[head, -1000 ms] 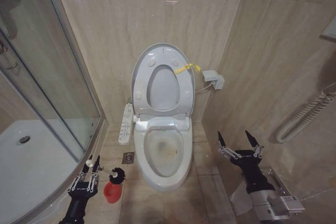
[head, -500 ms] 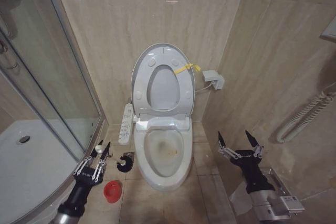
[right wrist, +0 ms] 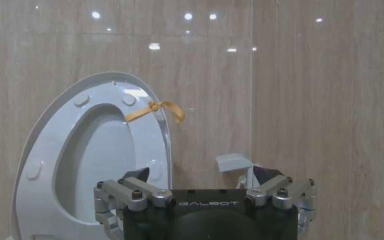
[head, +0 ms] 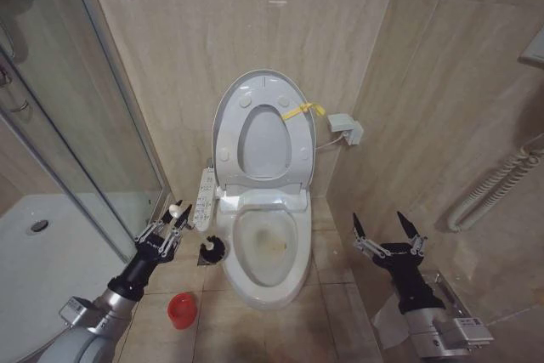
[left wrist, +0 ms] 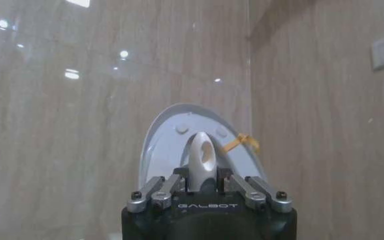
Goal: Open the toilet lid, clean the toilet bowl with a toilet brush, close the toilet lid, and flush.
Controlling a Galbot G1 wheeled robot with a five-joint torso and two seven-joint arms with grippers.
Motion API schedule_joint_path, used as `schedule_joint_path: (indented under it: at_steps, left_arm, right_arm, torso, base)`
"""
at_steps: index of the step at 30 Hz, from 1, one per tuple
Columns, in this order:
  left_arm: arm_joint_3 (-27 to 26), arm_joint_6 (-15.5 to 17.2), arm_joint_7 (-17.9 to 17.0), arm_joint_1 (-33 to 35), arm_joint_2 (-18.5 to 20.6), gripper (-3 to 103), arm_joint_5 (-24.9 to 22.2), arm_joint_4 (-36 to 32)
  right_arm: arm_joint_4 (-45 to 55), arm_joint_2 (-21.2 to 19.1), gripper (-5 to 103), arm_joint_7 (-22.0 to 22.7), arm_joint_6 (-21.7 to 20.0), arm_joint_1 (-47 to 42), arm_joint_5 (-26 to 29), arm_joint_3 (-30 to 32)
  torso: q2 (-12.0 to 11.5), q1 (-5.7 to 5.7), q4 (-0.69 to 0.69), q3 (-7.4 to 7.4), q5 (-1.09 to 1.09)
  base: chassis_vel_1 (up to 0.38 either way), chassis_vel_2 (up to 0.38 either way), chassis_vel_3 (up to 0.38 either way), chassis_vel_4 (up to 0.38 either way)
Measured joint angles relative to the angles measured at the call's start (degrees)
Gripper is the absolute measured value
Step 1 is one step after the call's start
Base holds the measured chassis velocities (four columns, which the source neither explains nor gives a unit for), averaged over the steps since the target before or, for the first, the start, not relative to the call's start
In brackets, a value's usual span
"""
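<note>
Left claw: clamped on slim white-handled toilet brush, dark head beside white ceramic toilet bowl. Step: carrying to bowl; next, dip inside. Right claw: wide, idle.

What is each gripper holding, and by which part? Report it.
The left gripper holds the brush near the top of its white handle, head hanging beside the bowl. The right gripper is open, holding nothing.
</note>
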Motion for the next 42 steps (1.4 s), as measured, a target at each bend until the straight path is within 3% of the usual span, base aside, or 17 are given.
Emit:
schedule_joint_path:
  at_steps: [9,16,19,30,42]
  left_arm:
    - [2.5,0.2,3.3,-6.9,4.9,26,-9.6,4.2]
    - [6.6,-0.3,4.4,-12.7,7.6,26,-12.1,9.9]
    - [10.6,-1.3,5.1,-18.0,8.3,26,-12.8,15.6]
    - [17.5,-2.6,6.9,-29.8,6.9,26,-14.2,27.7]
    - [28.3,-5.1,9.1,-38.9,1.2,26,-13.7,40.2]
  right_arm:
    - [0.0,0.0,100,0.0,0.0,0.0,0.0,0.0]
    - [0.0,0.0,100,0.0,0.0,0.0,0.0,0.0]
    - [0.0,0.0,100,0.0,0.0,0.0,0.0,0.0]
    - [0.0,0.0,100,0.0,0.0,0.0,0.0,0.0]
    - [0.0,0.0,100,0.0,0.0,0.0,0.0,0.0]
  torso:
    - [0.0,0.00,-0.01,0.00,0.00]
    - [0.0,0.00,-0.01,0.00,0.01]
    - [0.0,0.00,0.00,0.00,0.00]
    - [0.0,0.00,0.00,0.00,0.02]
    - [0.0,0.00,-0.01,0.00,0.02]
  base:
    - [0.000,0.000,0.000,0.000]
    - [0.000,0.000,0.000,0.000]
    - [0.000,0.000,0.000,0.000]
    - [0.000,0.000,0.000,0.000]
    - [0.000,0.000,0.000,0.000]
